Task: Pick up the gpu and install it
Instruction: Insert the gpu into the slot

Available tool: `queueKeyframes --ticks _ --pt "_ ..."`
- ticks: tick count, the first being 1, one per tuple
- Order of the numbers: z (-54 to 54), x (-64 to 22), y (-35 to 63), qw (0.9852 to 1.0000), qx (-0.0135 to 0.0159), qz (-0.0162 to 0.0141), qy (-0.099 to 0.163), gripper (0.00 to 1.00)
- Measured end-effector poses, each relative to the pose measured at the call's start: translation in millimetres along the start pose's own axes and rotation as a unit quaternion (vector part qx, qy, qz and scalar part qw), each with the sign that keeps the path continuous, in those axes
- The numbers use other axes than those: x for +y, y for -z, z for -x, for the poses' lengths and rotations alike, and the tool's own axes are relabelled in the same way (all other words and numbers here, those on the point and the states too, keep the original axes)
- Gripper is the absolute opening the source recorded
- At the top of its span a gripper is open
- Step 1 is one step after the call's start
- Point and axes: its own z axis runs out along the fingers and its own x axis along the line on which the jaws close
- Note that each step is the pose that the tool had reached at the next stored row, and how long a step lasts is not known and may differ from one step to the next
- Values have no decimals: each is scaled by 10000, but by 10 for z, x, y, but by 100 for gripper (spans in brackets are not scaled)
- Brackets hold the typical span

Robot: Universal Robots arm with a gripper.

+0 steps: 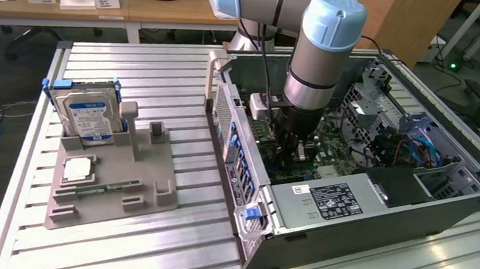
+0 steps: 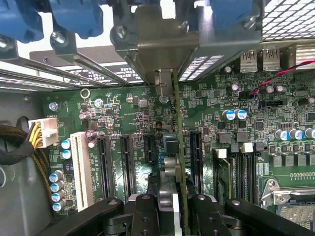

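My gripper (image 2: 172, 202) is shut on the gpu (image 2: 180, 128), which I see edge-on as a thin card standing over the green motherboard (image 2: 123, 108). Its silver-grey parts sit between my fingers (image 2: 142, 211). Its grey metal end bracket (image 2: 165, 44) is up against the case's rear slot openings. The card runs parallel to the long black expansion slots (image 2: 127, 164); whether it sits in one I cannot tell. In the exterior view my gripper (image 1: 294, 150) reaches down inside the open computer case (image 1: 361, 219).
A silver hard drive (image 1: 89, 114) stands in a grey holder (image 1: 110, 182) at the exterior view's left, with a green memory stick (image 1: 101, 188) and a square chip (image 1: 77, 169). The rear panel (image 1: 231, 140) crowds the card; the power supply and cables (image 2: 19, 142) are off to the sides.
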Motion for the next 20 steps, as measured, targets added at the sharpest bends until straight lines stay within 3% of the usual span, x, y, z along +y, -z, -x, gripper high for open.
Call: queueKeyframes --ticks 5,15,16,17,20 --pt "1 4 -50 10000 -2 0 1 30" --pt "2 5 -52 10000 -4 -3 -1 31" --pt "2 5 -51 10000 -2 -3 -1 31" --pt "1 5 -45 10000 -1 -4 0 37" --pt "-1 3 20 10000 -1 -8 0 37"
